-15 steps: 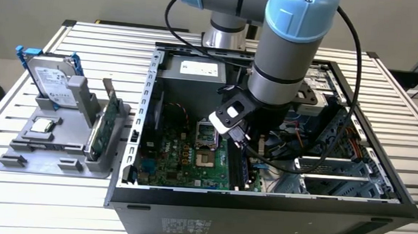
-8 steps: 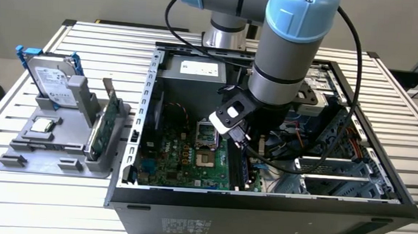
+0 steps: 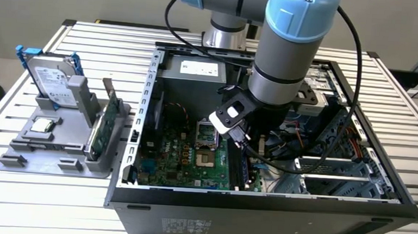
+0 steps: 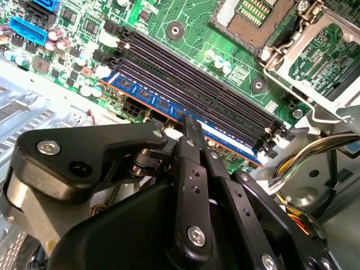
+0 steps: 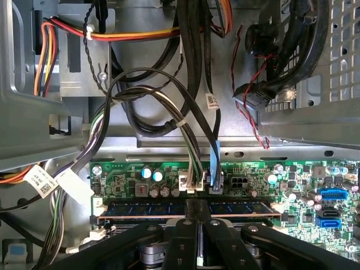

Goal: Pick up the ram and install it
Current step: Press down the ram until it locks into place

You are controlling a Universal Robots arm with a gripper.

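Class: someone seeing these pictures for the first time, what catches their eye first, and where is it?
The gripper inside the open computer case, closed and empty, pressing on the top edge of the ram, which stands in a slot at the motherboard's edge. On the exterior view's left, a hard drive with blue rails stands upright in a grey holder on the table.

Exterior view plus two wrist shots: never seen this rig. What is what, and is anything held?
The exterior view shows a grey-and-blue robot arm reaching down into an open black computer case on a slatted metal table. At that view's left, a grey holder carries a silver hard drive with blue rails and a green expansion card.

Both wrist views come from cameras riding on the arm, looking past its black gripper at the green motherboard. The gripper's fingertips are closed with nothing between them, pressing on the top edge of the ram, a long narrow memory stick, which sits in the outermost slot.
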